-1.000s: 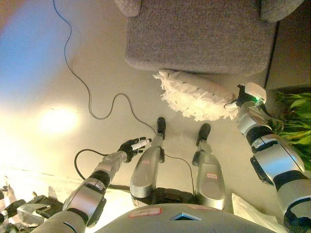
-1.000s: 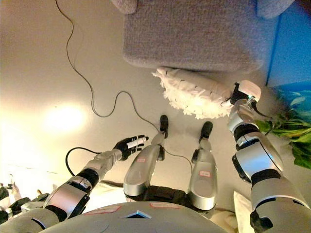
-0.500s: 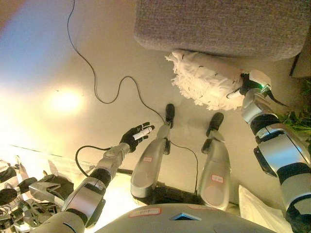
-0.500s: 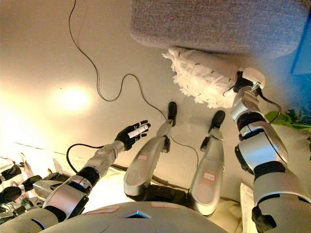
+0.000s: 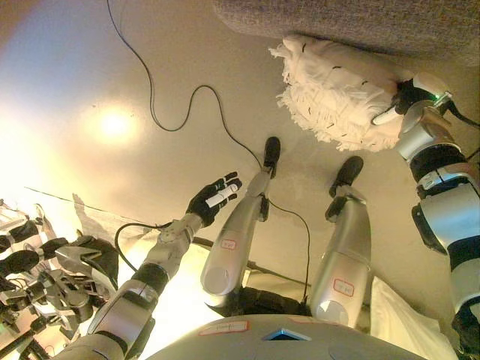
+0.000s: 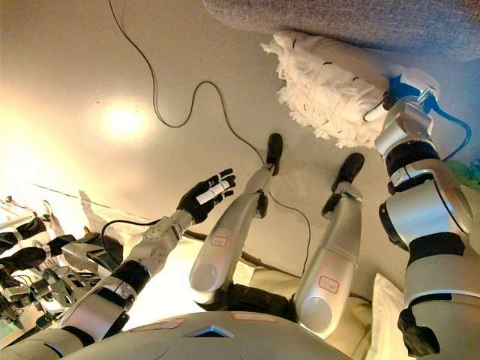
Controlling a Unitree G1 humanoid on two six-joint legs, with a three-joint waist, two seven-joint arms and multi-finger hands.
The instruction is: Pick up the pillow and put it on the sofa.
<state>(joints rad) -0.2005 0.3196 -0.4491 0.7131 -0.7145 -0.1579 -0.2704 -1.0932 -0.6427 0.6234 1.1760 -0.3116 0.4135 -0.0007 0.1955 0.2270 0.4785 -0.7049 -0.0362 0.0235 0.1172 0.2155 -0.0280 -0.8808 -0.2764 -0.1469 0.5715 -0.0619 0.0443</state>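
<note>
A white fringed pillow point(image 5: 337, 94) is resting on the floor against the front edge of the grey sofa point(image 5: 360, 22). It is touched at its right end by the right hand point(image 5: 401, 101), fingers spread against the fabric. The left hand point(image 5: 214, 199) is held low over the floor, fingers spread wide and holding nothing.

The robot's left arm reached forward from the lower left, its left hand point(image 5: 214, 199) held in the air with dark fingers spread and relaxed, white covers showing on some of them, gripping nothing. The right arm extended up along the right side, bent at the wrist, with the right hand point(image 5: 405, 101) open at the edge of the pillow point(image 5: 337, 90).
</note>
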